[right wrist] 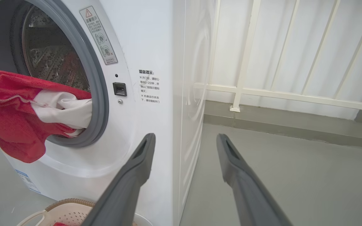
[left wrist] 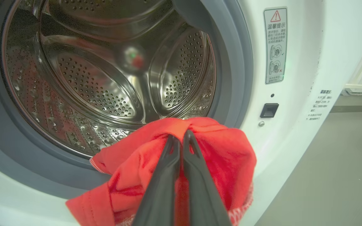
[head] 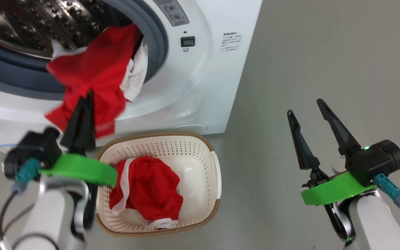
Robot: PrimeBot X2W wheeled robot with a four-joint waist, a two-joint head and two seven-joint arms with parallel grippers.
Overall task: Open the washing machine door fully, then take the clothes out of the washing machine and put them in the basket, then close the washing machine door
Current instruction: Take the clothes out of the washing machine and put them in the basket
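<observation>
Clamped shut on a red garment (head: 92, 69), the left gripper (head: 86, 97) shows in the head view with its two dark fingers pressed together on the cloth, just in front of the washing machine (head: 217, 69) opening. The garment hangs out of the machine's mouth. A white panel of it trails back over the grey rubber ring (head: 160, 38) toward the steel drum (head: 30, 21). Close before the machine's base, below the held cloth, stands the basket (head: 217, 173), and a second red garment (head: 148, 191) with white trim lies inside it. Well to the right of the machine, over the grey floor (head: 325, 52), the right gripper (head: 305, 107) holds its fingers spread wide with nothing between them.

From the left wrist, the left gripper (left wrist: 181, 136) meets at its tips on a bunched fold of the red garment (left wrist: 225, 150), which drapes across the lower right of the ring. Perforated steel of the drum shows behind it. A warning label (left wrist: 275, 45) and a small dark latch socket (left wrist: 269, 110) sit on the machine's white front, right of the opening.

From the right wrist, the right gripper (right wrist: 185, 138) is wide apart and empty, pointing at the machine's front right corner. The red garment spills from the opening, with its white panel at the ring. The basket's rim shows below the machine's front, and a white railing (right wrist: 247, 62) runs beyond the machine's side.
</observation>
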